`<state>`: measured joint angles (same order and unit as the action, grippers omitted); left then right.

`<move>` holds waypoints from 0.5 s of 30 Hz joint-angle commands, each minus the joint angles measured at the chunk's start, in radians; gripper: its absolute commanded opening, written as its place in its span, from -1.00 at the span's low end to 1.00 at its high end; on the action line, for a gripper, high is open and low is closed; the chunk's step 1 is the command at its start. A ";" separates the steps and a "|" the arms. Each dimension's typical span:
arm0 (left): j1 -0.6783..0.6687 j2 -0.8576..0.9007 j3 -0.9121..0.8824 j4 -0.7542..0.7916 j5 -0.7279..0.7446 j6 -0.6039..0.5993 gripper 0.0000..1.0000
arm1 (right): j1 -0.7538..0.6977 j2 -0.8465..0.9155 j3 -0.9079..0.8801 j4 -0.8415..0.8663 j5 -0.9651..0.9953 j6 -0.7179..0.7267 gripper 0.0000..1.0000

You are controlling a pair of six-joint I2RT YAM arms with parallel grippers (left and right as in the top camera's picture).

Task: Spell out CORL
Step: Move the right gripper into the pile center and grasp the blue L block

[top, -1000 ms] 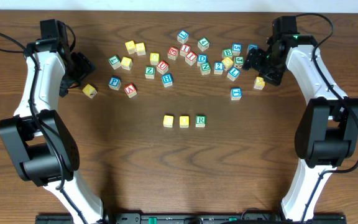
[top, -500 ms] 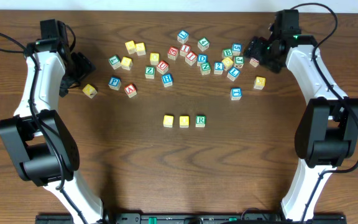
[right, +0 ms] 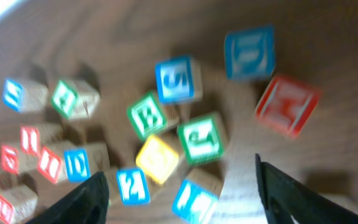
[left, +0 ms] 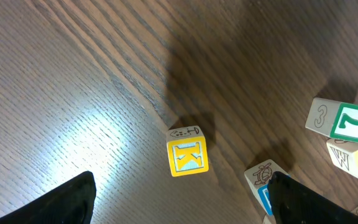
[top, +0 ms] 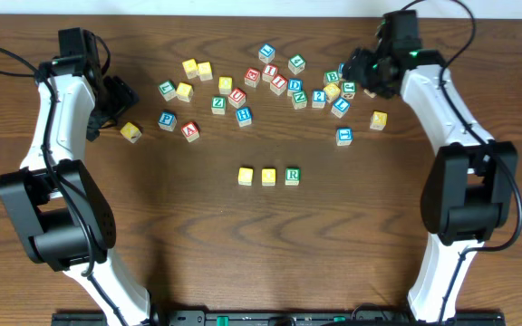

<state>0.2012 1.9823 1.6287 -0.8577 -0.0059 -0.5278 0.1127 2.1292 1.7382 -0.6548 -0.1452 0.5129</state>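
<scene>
Three cubes stand in a row mid-table: a yellow cube (top: pixel 246 176), a second yellow cube (top: pixel 268 176) and a white cube with a green R (top: pixel 292 176). A white cube with a blue letter that looks like an L (top: pixel 340 107) lies at the near edge of the right-hand cluster. The right wrist view is blurred, and there this cube (right: pixel 194 200) shows below and between the fingers. My right gripper (top: pixel 361 72) (right: pixel 185 199) hovers open over that cluster, holding nothing. My left gripper (top: pixel 116 95) (left: pixel 180 202) is open and empty at the far left, above a yellow K cube (left: pixel 188 155).
Several other letter cubes are scattered across the back of the table, from a yellow pair (top: pixel 198 69) to the right cluster. A yellow cube (top: pixel 379 119) and a blue-lettered cube (top: pixel 343 136) lie apart on the right. A red H cube (right: pixel 288 106) is near my right fingers.
My right gripper has moved back and to the left, from beside the lone yellow cube to over the right cluster, and its jaws have narrowed a little. The left arm has not moved.
</scene>
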 commanded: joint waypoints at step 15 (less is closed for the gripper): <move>0.000 0.006 0.004 -0.005 -0.006 -0.013 0.75 | 0.154 0.099 -0.002 -0.075 0.293 0.104 0.33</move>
<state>0.2012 1.9823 1.6287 -0.8577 -0.0059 -0.5278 0.2668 2.1811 1.7382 -0.7254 0.1207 0.5766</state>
